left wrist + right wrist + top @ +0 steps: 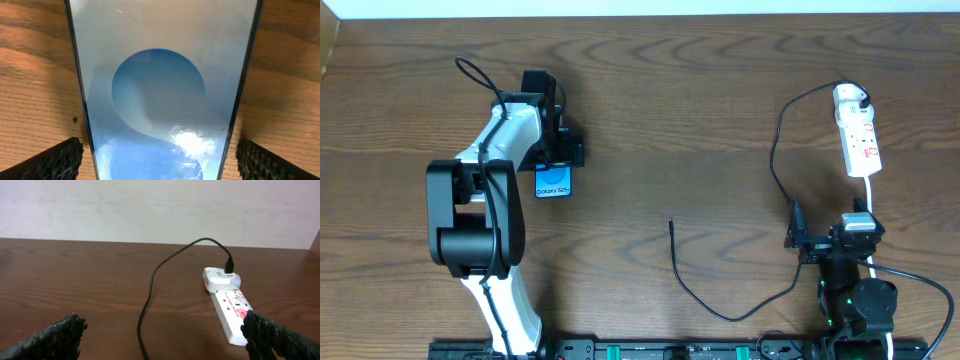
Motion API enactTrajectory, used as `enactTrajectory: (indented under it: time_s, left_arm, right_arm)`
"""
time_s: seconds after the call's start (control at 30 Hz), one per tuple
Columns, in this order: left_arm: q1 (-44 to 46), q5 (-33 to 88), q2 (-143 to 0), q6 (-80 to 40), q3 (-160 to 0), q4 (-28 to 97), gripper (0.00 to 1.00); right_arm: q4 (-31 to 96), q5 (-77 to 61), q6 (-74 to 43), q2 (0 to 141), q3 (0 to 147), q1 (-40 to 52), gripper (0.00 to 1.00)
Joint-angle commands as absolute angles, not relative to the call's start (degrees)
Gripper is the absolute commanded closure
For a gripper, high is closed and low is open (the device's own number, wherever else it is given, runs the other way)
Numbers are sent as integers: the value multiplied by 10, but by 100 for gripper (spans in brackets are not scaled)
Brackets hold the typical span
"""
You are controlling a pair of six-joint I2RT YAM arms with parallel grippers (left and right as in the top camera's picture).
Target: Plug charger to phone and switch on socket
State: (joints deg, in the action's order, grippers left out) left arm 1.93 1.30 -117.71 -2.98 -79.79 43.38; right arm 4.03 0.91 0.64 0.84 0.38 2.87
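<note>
The phone (553, 182) lies flat on the table, its blue screen facing up, and it fills the left wrist view (160, 75). My left gripper (557, 158) is open and straddles the phone's far end, with both fingers (160, 162) clear of its edges. The charger's thin black cable (775, 150) runs from its white plug (850, 97), which sits in the socket (861, 140), down to its loose tip (670, 222) on the table. My right gripper (830, 228) is open and empty (162, 327). It is near the socket (231, 314), with the cable (147, 305) below its fingers.
The socket's white cord (871, 195) runs toward the right arm's base. The table's far edge meets a pale wall (160, 210). The left arm's black cable (475, 75) loops above its wrist.
</note>
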Motion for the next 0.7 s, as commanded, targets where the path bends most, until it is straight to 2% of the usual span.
enactTrajectory:
  time_s: [0.0,0.67]
  left_arm:
    - [16,-21,-1199,-26,-796,441,2]
    - [16,11,-1199,-24,-787,447,2]
  right_arm:
    - [43,13,3,4,3,33,1]
    - [43,13,3,4,3,33,1]
